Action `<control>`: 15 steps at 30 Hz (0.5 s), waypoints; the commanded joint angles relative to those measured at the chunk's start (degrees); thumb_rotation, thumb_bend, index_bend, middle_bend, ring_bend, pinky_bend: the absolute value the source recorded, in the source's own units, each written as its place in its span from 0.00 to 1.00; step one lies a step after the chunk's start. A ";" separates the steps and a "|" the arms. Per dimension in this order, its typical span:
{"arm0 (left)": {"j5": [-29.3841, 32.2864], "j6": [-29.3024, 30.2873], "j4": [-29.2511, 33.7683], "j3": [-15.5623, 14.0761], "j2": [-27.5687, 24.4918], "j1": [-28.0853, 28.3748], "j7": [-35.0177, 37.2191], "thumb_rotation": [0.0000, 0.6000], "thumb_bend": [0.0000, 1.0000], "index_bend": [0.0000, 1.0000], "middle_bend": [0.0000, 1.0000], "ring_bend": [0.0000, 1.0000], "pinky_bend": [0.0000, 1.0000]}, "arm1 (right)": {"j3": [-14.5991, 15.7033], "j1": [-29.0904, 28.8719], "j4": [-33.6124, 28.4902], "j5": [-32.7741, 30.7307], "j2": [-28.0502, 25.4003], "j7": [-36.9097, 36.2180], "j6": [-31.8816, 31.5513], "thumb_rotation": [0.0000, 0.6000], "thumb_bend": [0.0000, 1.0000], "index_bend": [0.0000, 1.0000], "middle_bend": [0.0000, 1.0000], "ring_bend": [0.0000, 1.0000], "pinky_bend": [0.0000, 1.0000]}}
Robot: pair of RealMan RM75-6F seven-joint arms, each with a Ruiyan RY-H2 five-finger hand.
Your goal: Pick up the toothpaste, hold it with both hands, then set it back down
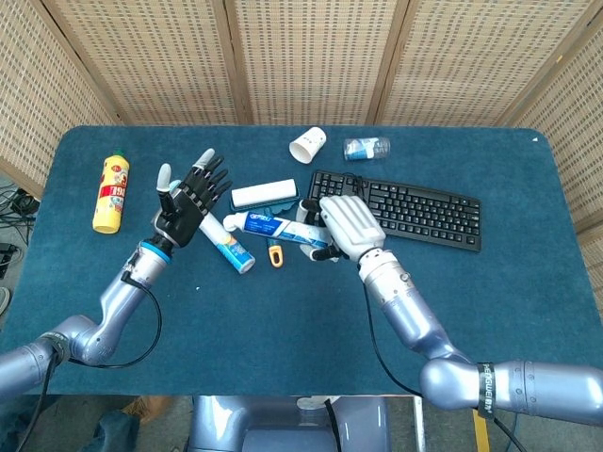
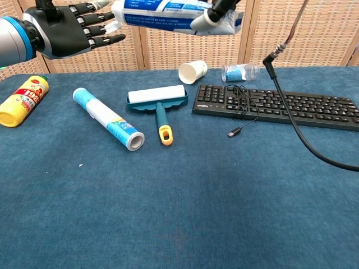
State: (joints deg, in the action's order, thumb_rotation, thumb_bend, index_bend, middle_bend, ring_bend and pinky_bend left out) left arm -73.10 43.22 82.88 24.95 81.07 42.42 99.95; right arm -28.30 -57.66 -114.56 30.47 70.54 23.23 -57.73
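**Toothpaste in the air, cap end offered to your open left hand**

You are holding the toothpaste [image 1: 273, 226] level in your right hand [image 1: 344, 226], well clear of the table [image 1: 283, 330]. Your fingers are wrapping the crimped end, and that is leaving the capped end and most of the tube bare and pointing toward your left side. That looks deliberate: the free length is what the other hand needs to take hold of.

Your left hand [image 1: 188, 202] is holding nothing. Its fingers are spread wide, palm turned up, and in the chest view its fingertips [image 2: 115, 25] are sitting just beside the cap without clearly touching it. An open, upturned palm is the right shape for receiving the tube end-on, so I judge you are in the step of bringing the second hand in.

Below the tube, the lint roller [image 1: 267, 202] and the blue cylinder [image 1: 221, 240] are lying on the table, with the keyboard [image 1: 405, 207] to the right. You are carrying high enough to clear all of them, which will matter when you set the tube back down.
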 commanded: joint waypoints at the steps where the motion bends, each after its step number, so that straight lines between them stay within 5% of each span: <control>1: -0.50 0.12 0.15 0.08 0.39 -0.04 0.49 0.27 0.00 0.00 0.00 0.00 0.00 | -0.39 -0.89 -0.17 -1.22 0.01 -0.51 -0.64 1.00 0.72 0.70 0.66 0.57 0.63; 15: -1.86 4.92 1.61 0.83 4.01 -2.14 7.31 0.30 0.00 0.00 0.00 0.00 0.00 | 0.04 -2.61 0.10 -3.91 -0.56 -3.17 -0.84 1.00 0.72 0.70 0.66 0.57 0.64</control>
State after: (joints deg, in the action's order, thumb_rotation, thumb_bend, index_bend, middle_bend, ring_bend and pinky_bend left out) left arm -74.85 47.87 84.14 25.83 84.76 40.52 106.81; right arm -28.28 -60.23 -114.49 26.64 69.96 20.14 -58.61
